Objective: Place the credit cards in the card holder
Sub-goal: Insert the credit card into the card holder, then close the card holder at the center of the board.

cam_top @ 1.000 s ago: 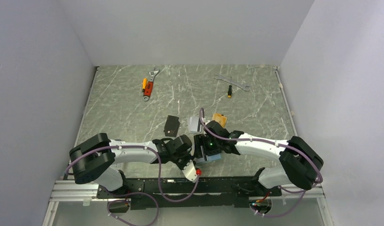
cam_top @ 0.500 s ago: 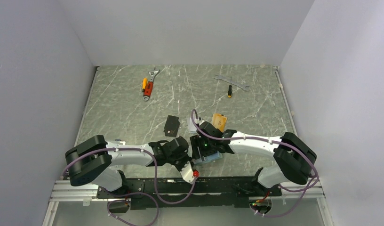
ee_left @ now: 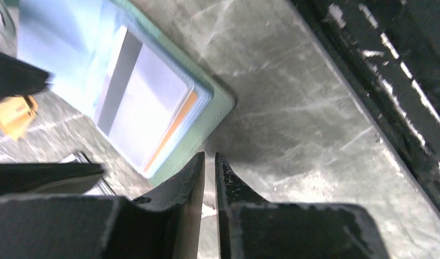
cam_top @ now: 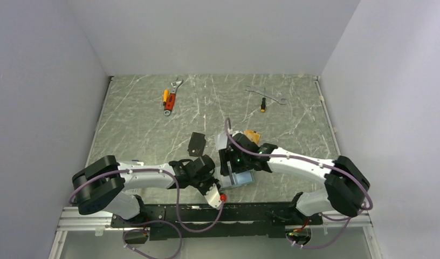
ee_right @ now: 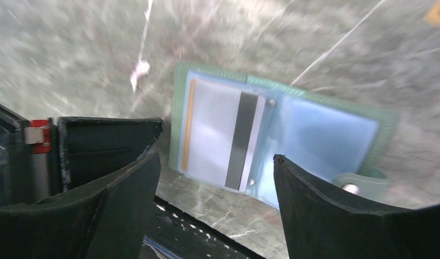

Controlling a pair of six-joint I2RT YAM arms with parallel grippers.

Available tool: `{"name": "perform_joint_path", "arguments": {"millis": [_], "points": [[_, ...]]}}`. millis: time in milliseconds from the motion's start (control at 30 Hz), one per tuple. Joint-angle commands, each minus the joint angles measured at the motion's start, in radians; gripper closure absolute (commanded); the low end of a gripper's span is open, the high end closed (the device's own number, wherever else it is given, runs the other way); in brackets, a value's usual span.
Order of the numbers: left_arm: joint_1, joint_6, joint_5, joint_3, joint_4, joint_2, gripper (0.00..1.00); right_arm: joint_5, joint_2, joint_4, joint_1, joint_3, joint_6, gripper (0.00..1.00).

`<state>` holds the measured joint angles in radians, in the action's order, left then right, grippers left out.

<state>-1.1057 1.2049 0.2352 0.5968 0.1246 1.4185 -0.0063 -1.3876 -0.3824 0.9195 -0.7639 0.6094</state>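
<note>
The card holder (cam_top: 242, 178) lies open near the table's front edge, pale blue inside (ee_right: 336, 129). A silver-grey credit card with a dark stripe (ee_right: 220, 129) sits in its left pocket (ee_left: 148, 105), with an orange edge showing beside it. My right gripper (ee_right: 218, 162) hovers open over the holder, empty. My left gripper (ee_left: 210, 157) is at the holder's green corner (ee_left: 207, 116), its jaws a thin slit apart with nothing between. Loose on the table are a black card (cam_top: 196, 143), a silver card (cam_top: 221, 142) and an orange card (cam_top: 252, 135).
An orange-handled adjustable wrench (cam_top: 172, 97) lies at the far left. A flat wrench (cam_top: 267, 95) and a small screwdriver (cam_top: 263, 104) lie at the far right. The black rail (cam_top: 245, 209) runs just in front of the holder at the near edge. Grey walls close in both sides.
My left jaws have parted slightly and the left arm has drawn a little to the left. The right wrist has shifted slightly away from the front edge over the holder.
</note>
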Motion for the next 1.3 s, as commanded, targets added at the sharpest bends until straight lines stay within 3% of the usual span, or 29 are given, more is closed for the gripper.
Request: {"name": "perform_joint_path", "arguments": {"millis": [0,267,367,467,633,800,1033,1267], "points": [[0.053,-0.048,0.006,0.122,0.201,-0.017,0.78,0.039,0.128,-0.074,-0.084,-0.065,-0.009,0.20],[0.154,-0.281,-0.032,0.434,0.634,0.088,0.65,0.206,0.165,-0.225,-0.166,-0.009,0.001,0.15],[0.219,-0.461,0.038,0.605,0.810,0.184,0.63,0.204,0.150,-0.228,-0.168,0.032,0.028,0.14],[0.280,-0.580,0.139,0.672,0.886,0.238,0.61,0.169,0.201,-0.207,-0.176,0.097,0.076,0.14],[0.317,-0.644,0.223,0.549,0.719,0.185,0.62,0.076,0.387,-0.166,-0.234,0.219,0.158,0.13],[0.314,-0.655,0.322,0.521,0.621,0.224,0.63,-0.106,0.486,0.008,-0.328,0.375,0.217,0.14],[0.317,-0.649,0.393,0.491,0.536,0.246,0.64,-0.304,0.516,0.211,-0.469,0.508,0.249,0.21],[0.323,-0.595,0.428,0.475,0.488,0.307,0.65,-0.452,0.454,0.373,-0.518,0.585,0.291,0.32]]}}
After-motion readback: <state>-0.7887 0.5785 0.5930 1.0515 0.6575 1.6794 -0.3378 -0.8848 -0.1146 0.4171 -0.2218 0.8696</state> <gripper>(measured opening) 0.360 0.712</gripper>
